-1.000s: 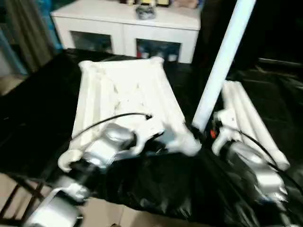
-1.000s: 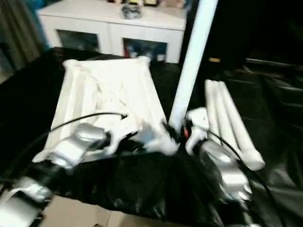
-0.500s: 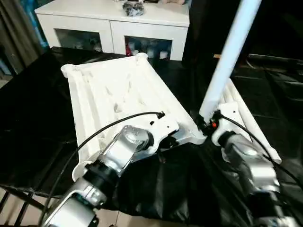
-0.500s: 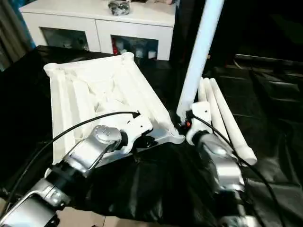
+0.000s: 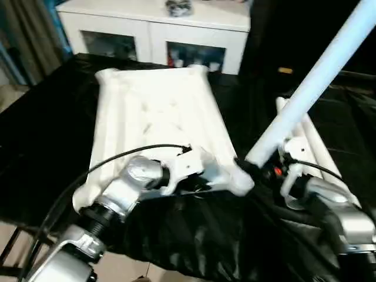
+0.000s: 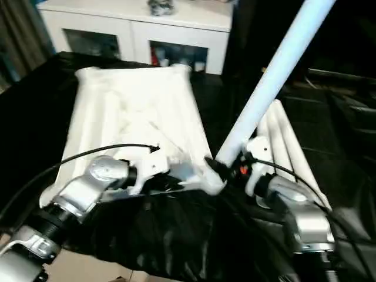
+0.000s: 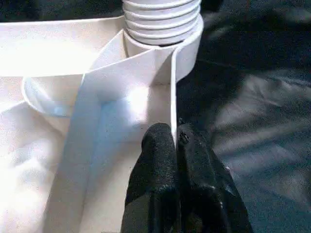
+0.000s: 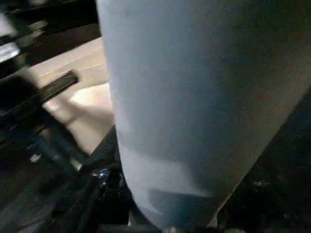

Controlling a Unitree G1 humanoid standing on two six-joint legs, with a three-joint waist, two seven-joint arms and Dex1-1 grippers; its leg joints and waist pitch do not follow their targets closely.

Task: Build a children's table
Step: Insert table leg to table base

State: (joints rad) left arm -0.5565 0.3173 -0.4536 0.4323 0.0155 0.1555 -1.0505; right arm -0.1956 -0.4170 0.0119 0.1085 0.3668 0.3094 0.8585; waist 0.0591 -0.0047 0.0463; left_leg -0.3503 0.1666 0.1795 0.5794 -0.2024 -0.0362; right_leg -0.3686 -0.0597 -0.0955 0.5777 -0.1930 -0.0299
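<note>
Both grippers were busy at the near right corner of the white plastic rectangular tabletop (image 5: 155, 120), which lay upside down, with its ribbed underside up, on a table covered with black plastic sheet (image 5: 41, 135). Left gripper (image 7: 176, 138) had its two black fingers pressed together on a thin upright wall of the tabletop, at the near edge, just beside the round corner socket (image 7: 187, 46). A ribbed white tube end (image 7: 163, 19) stood in or just over that socket; I could not tell how deep it sat.

Right gripper (image 5: 257, 166) was clamped on the lower part of a long tapered white tube leg (image 5: 311, 91). This leg was tilted, its upper end leaning away to the right and far side, and its lower end was at the same near right corner of the tabletop. In the right wrist view the leg (image 8: 194, 97) was very near the camera, with black fingers (image 8: 99, 187) against its side.

Three more white tube legs (image 6: 288, 144) lay side by side on the black sheet, to the right of the tabletop. Behind the table stood a white cabinet with glass doors (image 5: 158, 29).
</note>
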